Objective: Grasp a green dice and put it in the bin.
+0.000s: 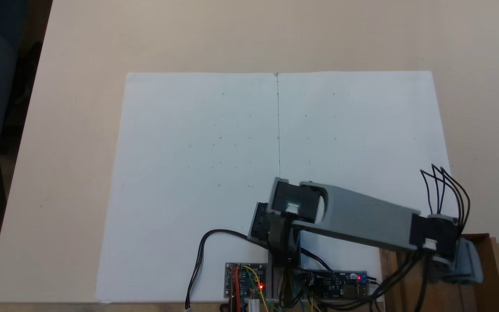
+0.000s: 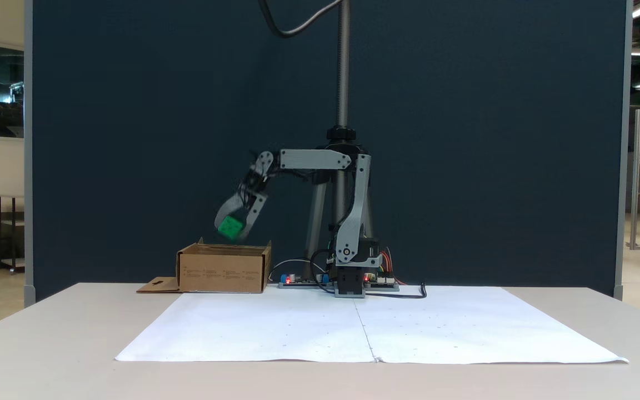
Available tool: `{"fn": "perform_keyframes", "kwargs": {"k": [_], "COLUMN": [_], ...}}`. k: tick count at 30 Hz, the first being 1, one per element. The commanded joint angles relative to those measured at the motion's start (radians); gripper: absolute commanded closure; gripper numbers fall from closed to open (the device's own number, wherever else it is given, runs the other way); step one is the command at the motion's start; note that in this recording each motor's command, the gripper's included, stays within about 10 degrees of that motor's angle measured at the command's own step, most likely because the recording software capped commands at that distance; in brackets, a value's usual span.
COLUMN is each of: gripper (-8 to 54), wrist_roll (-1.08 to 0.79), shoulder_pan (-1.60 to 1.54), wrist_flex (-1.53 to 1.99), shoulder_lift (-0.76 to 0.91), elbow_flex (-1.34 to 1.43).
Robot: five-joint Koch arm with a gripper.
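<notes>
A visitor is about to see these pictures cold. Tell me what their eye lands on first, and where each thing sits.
First the bright green dice, held in the gripper in the air just above the open cardboard bin at the left of the front fixed view. Next the grey arm against the dark blue backdrop. In the top-down fixed view the white paper sheet covers the beige table.
</notes>
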Motion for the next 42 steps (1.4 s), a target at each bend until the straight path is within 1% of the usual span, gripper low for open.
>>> {"fn": "perform_keyframes", "kwargs": {"k": [1,5,6,8,10,11,16,19,23,26,30,31,33,36,37,42], "gripper": [33.4,32.9,28.0,15.6,10.1,8.8,8.5,8.5,8.5,8.5,8.1,5.9,5.1,1.8,1.1,1.1], "wrist_roll": [-0.091,-0.089,-0.087,-0.066,0.003,0.025,0.103,0.221,0.353,0.414,0.414,0.414,0.411,0.410,0.410,0.411], "shoulder_pan": [0.026,0.021,0.015,0.003,-0.003,-0.006,-0.025,-0.054,-0.152,-0.255,-0.347,-0.394,-0.509,-0.630,-0.715,-0.946], "wrist_flex": [0.018,0.015,0.014,0.023,0.017,0.017,0.002,-0.043,-0.083,-0.080,-0.055,-0.054,-0.055,-0.057,-0.057,-0.057], "shoulder_lift": [0.006,-0.017,-0.023,-0.035,-0.044,-0.046,-0.044,-0.029,0.051,0.117,0.178,0.212,0.253,0.290,0.311,0.337], "elbow_flex": [-0.058,-0.058,-0.058,-0.058,-0.058,-0.058,-0.058,-0.058,-0.061,-0.063,-0.061,-0.061,-0.061,-0.061,-0.061,-0.057]}}
